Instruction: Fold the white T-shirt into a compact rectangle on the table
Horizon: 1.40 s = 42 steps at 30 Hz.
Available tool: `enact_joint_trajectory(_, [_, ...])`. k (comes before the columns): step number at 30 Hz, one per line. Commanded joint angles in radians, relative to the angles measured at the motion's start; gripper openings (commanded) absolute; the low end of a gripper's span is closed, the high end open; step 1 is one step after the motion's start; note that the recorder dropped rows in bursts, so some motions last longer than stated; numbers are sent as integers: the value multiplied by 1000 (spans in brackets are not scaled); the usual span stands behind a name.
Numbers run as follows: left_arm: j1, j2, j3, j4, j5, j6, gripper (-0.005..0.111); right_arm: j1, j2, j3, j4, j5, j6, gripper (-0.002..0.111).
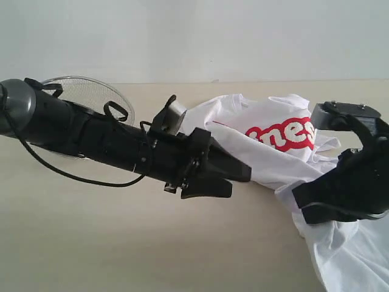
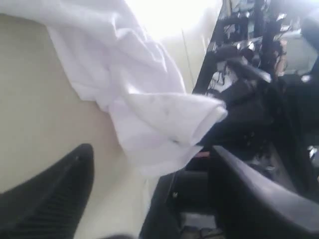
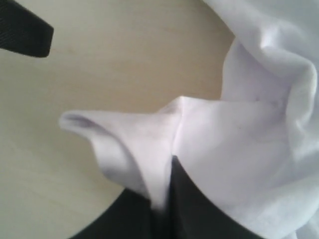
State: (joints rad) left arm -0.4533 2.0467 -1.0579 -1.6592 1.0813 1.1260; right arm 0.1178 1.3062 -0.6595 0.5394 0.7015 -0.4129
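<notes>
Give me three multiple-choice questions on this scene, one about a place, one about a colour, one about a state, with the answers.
1. In the exterior view, where on the table is the wire-mesh basket?
A. far left, behind the left arm
B. on top of the shirt
C. at the near edge

2. What colour is the lettering on the white T-shirt?
A. blue
B. white
C. green

3. What state is the right gripper in?
A. open over bare tabletop
B. shut on a fold of the shirt
C. gripping the basket

Answers: 1 A, its mesh rim shows behind the arm. 2 B, the block letters are white on a red backing. 3 B, the right wrist view shows fabric pinched between the jaws.
</notes>
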Motion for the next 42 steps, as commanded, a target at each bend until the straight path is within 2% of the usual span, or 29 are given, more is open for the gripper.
enact_joint_trajectory(1, [-23,8,-11,-85,7,-90,66,-8,-7,2,5,-15,-75,0])
enact_joint_trajectory(6, [-58,23,-39,-85,18,-239,65,2,-7,2,30,-46,-152,0])
enact_joint_trajectory(11, [-70,45,-59,-85,18,-248,65,44,-7,2,22,-53,-221,0])
enact_joint_trajectory(16, [-43,46,-59,-85,37,-244,63,40,-10,9,21,-139,-132,0])
enact_joint_trajectory(21, [0,46,-59,-85,89,-244,59,-59,-21,25,-16,-138,54,0])
enact_joint_trajectory(26, [17,46,-59,-85,102,-228,59,-206,-21,72,-262,-110,298,0])
enact_joint_trajectory(29, [15,46,-59,-85,91,-189,59,-264,5,106,-350,-111,349,0])
enact_joint_trajectory(33, [13,46,-60,-85,72,-168,59,-271,33,125,-350,-134,351,3])
enact_joint_trajectory(36, [13,46,-60,-85,65,-153,59,-271,44,125,-387,-106,350,21])
enact_joint_trajectory(39, [13,46,-60,-85,65,-123,59,-271,43,125,-391,-92,353,68])
enact_joint_trajectory(42, [11,46,-60,-85,51,-117,59,-271,43,107,-391,-49,392,101])
